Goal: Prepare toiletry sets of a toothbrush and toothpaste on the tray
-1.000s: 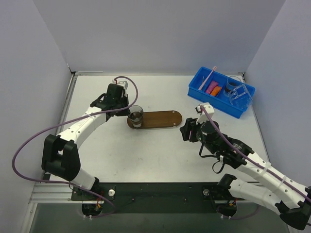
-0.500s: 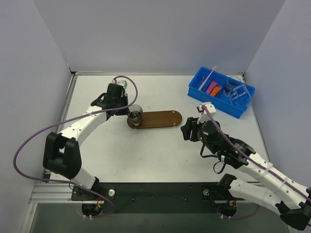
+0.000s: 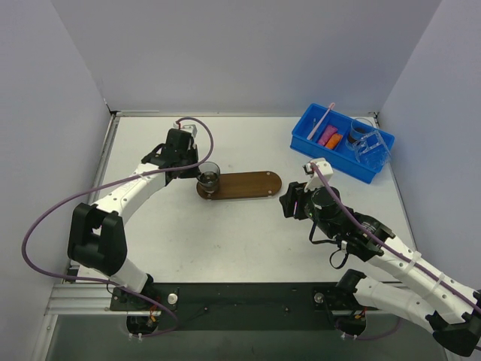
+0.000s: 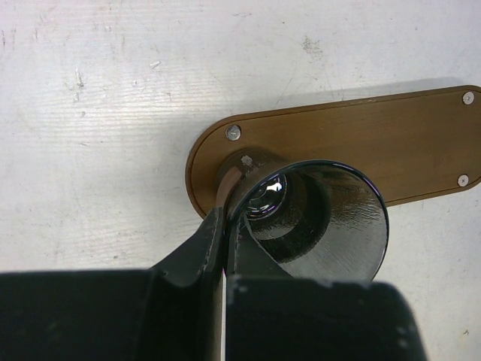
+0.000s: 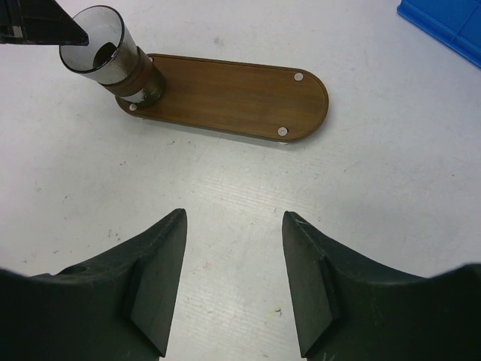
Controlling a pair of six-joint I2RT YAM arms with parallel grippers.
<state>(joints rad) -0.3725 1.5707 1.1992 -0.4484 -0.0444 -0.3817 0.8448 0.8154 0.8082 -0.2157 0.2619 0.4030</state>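
— Clamped on the cup's (image 4: 316,218) rim with the left end effector (image 4: 225,233), at the tray's (image 4: 406,143) left end. Next?
— Open slowly, lift straight up, avoid tipping. Send the right end effector (image 5: 233,278), spread and empty, to the blue bin (image 3: 323,156) for toothbrush (image 3: 321,121) and toothpaste (image 3: 327,136).

Cup (image 3: 210,179) on left end of tray (image 3: 252,185)

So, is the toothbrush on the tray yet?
No: the toothbrush lies in the blue bin, and the tray holds only a dark cup.
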